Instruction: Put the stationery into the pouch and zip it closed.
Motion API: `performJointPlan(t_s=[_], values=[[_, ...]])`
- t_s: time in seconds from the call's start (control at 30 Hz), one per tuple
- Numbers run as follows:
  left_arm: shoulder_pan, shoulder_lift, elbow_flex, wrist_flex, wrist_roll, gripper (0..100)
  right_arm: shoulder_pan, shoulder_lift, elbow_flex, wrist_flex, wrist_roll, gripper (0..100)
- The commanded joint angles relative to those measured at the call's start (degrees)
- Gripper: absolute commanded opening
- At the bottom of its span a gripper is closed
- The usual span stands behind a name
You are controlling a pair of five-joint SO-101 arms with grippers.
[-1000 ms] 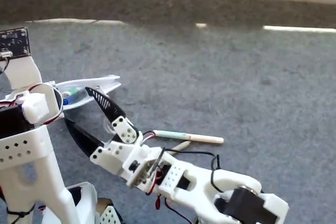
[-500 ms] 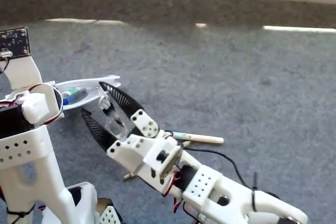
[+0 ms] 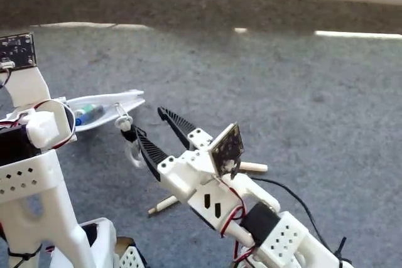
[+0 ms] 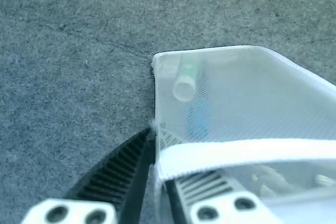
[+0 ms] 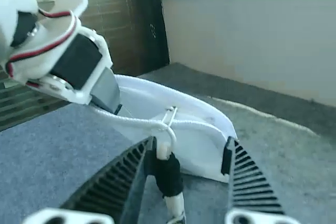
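Seemingly lining up on the zipper

We see the left pincer (image 4: 160,156) clamped on the mesh pouch (image 4: 236,93) by its edge. The pouch's long axis runs from that grip toward the right pincer (image 5: 189,145), which gapes around the black zipper pull (image 5: 168,174). Next, we judge: pinch the pull, draw lengthwise. A pencil (image 3: 253,167) lies on the tabletop (image 3: 282,80), outside the pouch.

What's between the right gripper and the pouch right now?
The zipper pull. In the right wrist view its black tab hangs off the pouch inside the open right gripper, close to one side.
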Motion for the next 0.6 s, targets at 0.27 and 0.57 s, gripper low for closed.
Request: performJointPlan(t_s=[0.27,0.57], values=[[-0.48,0.66,2.15,-1.85,0.18,1,9.27,-4.09,-4.00,25.01,-10.29,18.5],[-0.48,0.66,2.33,-1.76,0.18,1,11.56,0.22,-5.58,27.21,-10.37,18.5]])
